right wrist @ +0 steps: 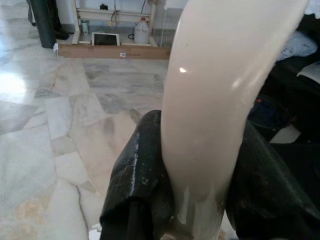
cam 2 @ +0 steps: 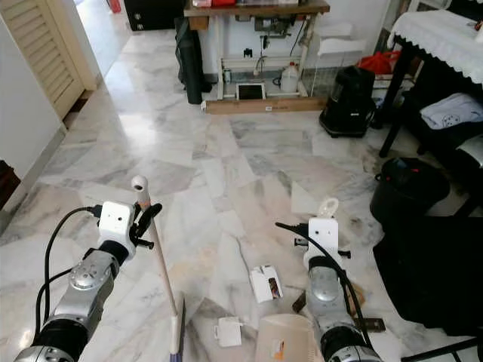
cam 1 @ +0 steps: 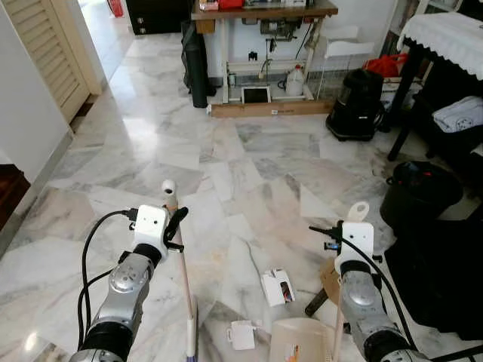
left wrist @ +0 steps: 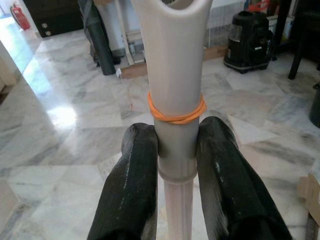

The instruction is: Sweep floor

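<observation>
Your left gripper (left wrist: pixel 176 150) is clamped on the broom handle (left wrist: pixel 175 75), both black fingers (left wrist: pixel 134 175) pressed to the pale shaft just below an orange rubber band (left wrist: pixel 176 111). From the head view that broom (cam 1: pixel 183 271) slants down from the left gripper at near left, its head touching the marble floor (cam 1: pixel 226 166) at the bottom edge. Your right gripper (right wrist: pixel 200 165) is clamped on the dustpan handle (right wrist: pixel 215 100), one finger on each side of the cream plastic. The dustpan (cam 2: pixel 283 339) sits low at near centre-right, its tray on the floor just left of the right arm. Litter lies between the two tools: a white carton (cam 1: pixel 278 286) with dark print, and a small white scrap (cam 1: pixel 242 334) near the broom head. A brown cardboard piece (cam 1: pixel 329 279) lies just beside the right arm. Far centre you have a sewing table (cam 1: pixel 264 11) with a jug (cam 1: pixel 295 79) under it; far right a black vacuum (cam 1: pixel 355 104), and a black bin (cam 1: pixel 419 192) at right.
</observation>
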Robot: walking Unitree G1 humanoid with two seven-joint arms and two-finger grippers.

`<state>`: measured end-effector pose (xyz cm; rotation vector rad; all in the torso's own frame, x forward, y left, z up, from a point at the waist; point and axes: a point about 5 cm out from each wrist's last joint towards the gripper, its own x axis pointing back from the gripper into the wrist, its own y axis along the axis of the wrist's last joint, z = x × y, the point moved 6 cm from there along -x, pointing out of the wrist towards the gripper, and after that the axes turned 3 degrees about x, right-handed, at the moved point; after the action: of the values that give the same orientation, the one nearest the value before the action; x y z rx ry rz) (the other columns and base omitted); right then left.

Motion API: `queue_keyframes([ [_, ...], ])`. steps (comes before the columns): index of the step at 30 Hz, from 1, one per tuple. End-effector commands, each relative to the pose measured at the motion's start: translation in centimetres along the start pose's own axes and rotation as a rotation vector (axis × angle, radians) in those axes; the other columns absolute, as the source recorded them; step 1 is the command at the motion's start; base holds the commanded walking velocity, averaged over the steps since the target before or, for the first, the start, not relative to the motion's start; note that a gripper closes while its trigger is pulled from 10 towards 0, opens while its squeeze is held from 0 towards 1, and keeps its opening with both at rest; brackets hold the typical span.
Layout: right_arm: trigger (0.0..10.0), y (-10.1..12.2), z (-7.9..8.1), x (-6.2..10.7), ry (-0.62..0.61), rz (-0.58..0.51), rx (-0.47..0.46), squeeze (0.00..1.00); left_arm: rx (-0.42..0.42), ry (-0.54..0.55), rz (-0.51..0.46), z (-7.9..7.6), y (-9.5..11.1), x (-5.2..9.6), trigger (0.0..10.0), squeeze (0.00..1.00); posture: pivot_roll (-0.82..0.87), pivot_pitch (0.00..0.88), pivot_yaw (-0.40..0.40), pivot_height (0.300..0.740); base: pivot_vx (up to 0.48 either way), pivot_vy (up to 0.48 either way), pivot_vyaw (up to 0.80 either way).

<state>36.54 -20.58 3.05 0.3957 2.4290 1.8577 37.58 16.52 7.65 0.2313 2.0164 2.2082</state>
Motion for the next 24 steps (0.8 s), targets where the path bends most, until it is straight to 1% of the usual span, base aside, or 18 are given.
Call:
queue_keyframes([
  [1,10.0,0.7,-0.1,-0.4,0.003,-0.017,-0.012,0.00,0.009,0.013,-0.008,0.6,0.5,-0.4,10.0,0.00,0.03,0.000,0.030,0.740,0.000,0.000,0.00],
  [5,10.0,0.0,0.6,-0.3,0.048,0.012,-0.010,0.00,0.018,0.007,-0.001,0.6,0.4,-0.4,10.0,0.00,0.03,0.000,0.026,0.740,0.000,0.000,0.00],
  [7,10.0,-1.2,1.2,0.1,0.080,0.068,0.009,0.00,0.023,0.002,0.005,0.6,0.3,-0.4,10.0,0.00,0.02,0.000,0.026,0.740,0.000,0.000,0.00],
  [9,10.0,-1.6,1.1,0.2,0.076,0.084,0.027,0.00,0.027,0.000,0.005,0.6,0.2,-0.4,10.0,0.00,0.02,0.000,0.026,0.740,0.000,0.000,0.00],
  [11,10.0,-2.0,1.0,0.4,0.069,0.098,0.013,0.00,0.035,-0.012,0.008,0.2,0.1,-0.4,10.0,0.00,0.02,0.000,0.027,0.740,0.000,0.000,0.00],
  [15,10.0,-2.0,0.8,0.4,0.065,0.091,0.016,0.00,0.058,-0.026,0.008,-0.4,-0.1,-0.4,10.0,0.00,0.02,0.000,0.020,0.740,0.000,0.000,0.00],
  [17,10.0,-1.8,0.7,0.3,0.063,0.081,0.020,0.00,0.058,-0.025,0.007,-0.4,-0.1,-0.4,10.0,0.00,0.02,0.000,0.018,0.740,0.000,0.000,0.00],
  [21,10.0,-0.5,0.2,0.0,0.047,0.011,0.010,0.00,0.064,-0.025,-0.008,-0.6,0.2,-0.3,10.0,0.00,0.01,0.000,0.021,0.740,0.000,0.000,0.00],
  [24,10.0,-0.1,0.1,-0.1,0.047,-0.007,0.007,0.00,0.063,-0.032,-0.019,-0.7,0.5,-0.3,10.0,0.00,0.02,0.000,0.024,0.740,0.000,0.000,0.00],
])
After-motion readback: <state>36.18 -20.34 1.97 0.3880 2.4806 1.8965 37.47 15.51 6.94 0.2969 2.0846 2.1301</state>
